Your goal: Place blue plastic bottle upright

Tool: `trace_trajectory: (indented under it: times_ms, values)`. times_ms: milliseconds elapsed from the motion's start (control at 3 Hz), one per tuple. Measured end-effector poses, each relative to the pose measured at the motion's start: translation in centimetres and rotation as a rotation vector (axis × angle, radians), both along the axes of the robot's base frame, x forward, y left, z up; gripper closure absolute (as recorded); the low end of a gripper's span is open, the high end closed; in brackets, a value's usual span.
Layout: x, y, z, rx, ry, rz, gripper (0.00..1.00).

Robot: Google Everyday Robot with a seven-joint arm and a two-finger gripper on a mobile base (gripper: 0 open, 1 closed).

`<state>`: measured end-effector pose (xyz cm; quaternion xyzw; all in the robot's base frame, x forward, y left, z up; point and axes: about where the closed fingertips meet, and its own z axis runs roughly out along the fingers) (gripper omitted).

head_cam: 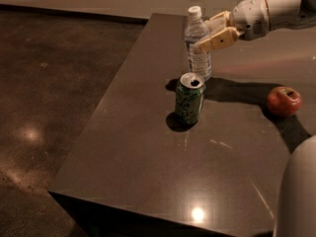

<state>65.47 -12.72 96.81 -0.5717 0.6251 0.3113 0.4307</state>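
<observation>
Counter [143, 162]: dark, glossy slab that carries everything.
Green can [190, 98]: upright near the middle, top opened.
Blue plastic bottle [196, 58]: just behind the can, nearly upright, white cap on top; whether its base touches the counter is unclear.
Claw [205, 33]: reaches in from the right, fingers clamped around the bottle's upper body.
Apple [284, 100]: red, far right, well apart from the can.

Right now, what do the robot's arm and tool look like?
The arm is smooth, round and white-grey, like a fat tube. Its tool, at the top right by the bottle, has two chunky tan fingers. No cables or markings show.
</observation>
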Motion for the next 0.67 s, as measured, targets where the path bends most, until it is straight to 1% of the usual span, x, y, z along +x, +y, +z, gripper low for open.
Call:
trace_trajectory:
  times_ms: [333, 667]
  values:
    - [-0.13, 0.03, -0.39, 0.062, 0.010, 0.009, 1.00]
    - [-0.17, 0.00, -1.20, 0.105, 0.025, 0.017, 1.00]
